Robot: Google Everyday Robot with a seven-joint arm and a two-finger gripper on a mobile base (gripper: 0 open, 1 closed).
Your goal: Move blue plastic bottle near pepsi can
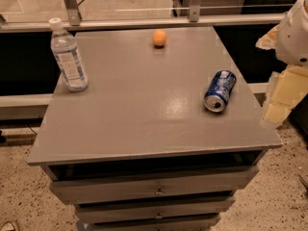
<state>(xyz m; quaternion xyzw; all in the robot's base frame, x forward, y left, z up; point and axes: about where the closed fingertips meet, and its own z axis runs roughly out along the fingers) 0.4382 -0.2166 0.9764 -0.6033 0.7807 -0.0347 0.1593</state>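
Note:
The blue plastic bottle (69, 56) stands upright at the far left edge of the grey cabinet top (144, 109); it is clear, with a white cap and a pale blue label. The pepsi can (220, 90) lies on its side at the right of the top, its silver end facing the front. Bottle and can are far apart, almost the whole width of the top. My gripper (281, 97) shows as pale yellow parts off the right edge of the cabinet, below the white arm (294, 32). It is beside the can, apart from it, and holds nothing that I can see.
A small orange ball (160, 37) sits near the far edge of the top. The cabinet has drawers (156, 190) at the front. A metal rail and glass panel (144, 18) run behind it. Speckled floor surrounds the cabinet.

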